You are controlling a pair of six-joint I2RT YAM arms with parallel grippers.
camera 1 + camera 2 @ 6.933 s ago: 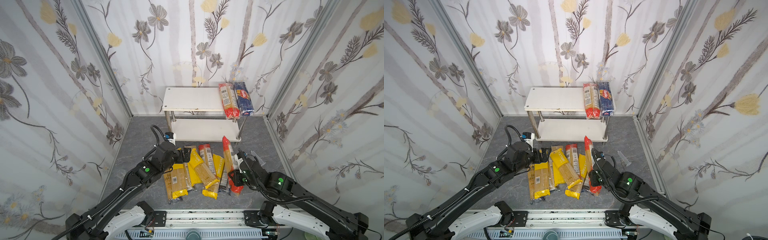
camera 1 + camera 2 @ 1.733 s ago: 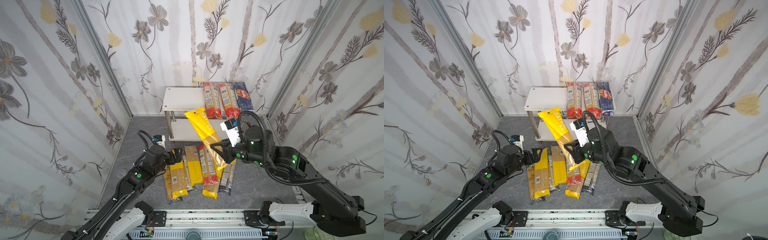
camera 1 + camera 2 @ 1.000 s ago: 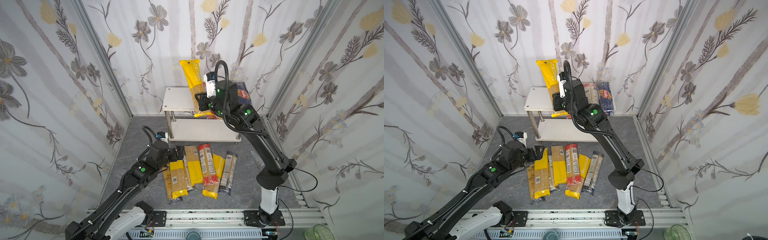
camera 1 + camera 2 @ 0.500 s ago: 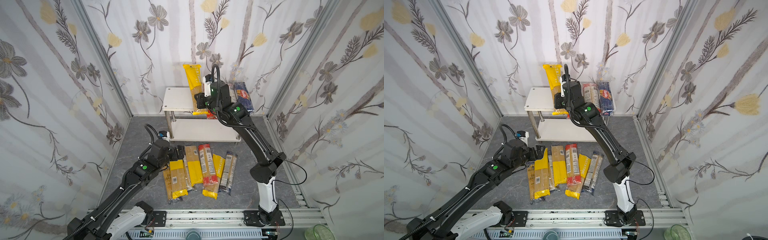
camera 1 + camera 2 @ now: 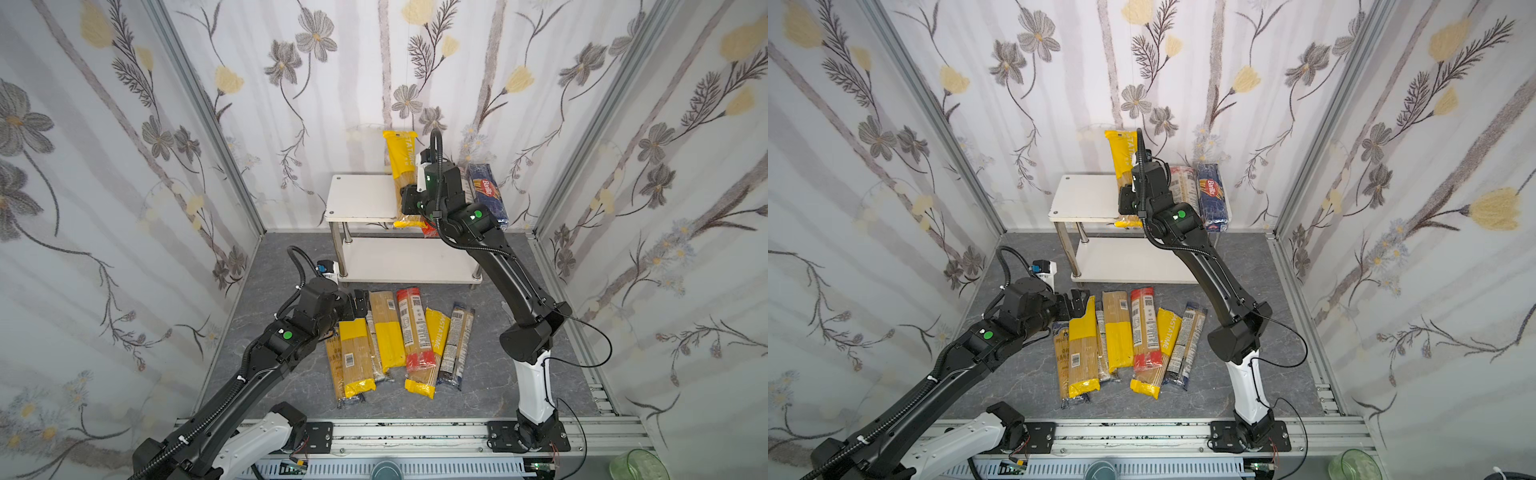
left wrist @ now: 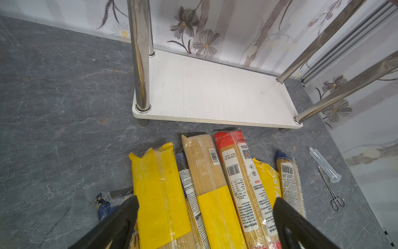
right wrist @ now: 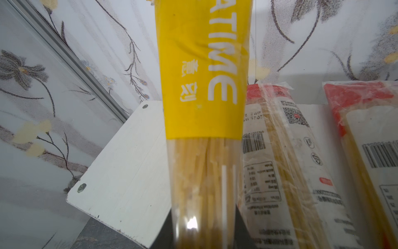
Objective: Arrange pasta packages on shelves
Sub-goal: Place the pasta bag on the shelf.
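Observation:
The shelves point(image 5: 361, 195) point(image 5: 1084, 197) stand at the back wall, and the lower board point(image 6: 215, 94) is bare. My right gripper point(image 5: 409, 203) point(image 5: 1126, 203) point(image 7: 203, 226) is shut on a yellow-ended pasta package point(image 5: 401, 158) point(image 5: 1121, 153) point(image 7: 202, 86), tilted over the top board with its far end raised. Beside it lie two red-ended packs point(image 7: 280, 151) and a dark-blue Barilla pack point(image 5: 486, 195). Several pasta packages point(image 5: 399, 332) point(image 6: 204, 172) lie side by side on the floor. My left gripper point(image 5: 359, 301) point(image 6: 206, 199) hangs open over their far ends, holding nothing.
A clear syringe point(image 6: 325, 165) and thin metal scissors point(image 6: 332, 191) lie on the grey floor to the right of the packs. Flowered walls close in on three sides. The metal rail point(image 5: 395, 432) runs along the front, with a green glass point(image 5: 631, 463) at its right end.
The right gripper has carried the yellow-ended package slightly right and down, closer to the red-ended packs on the top board. The left gripper has barely moved.

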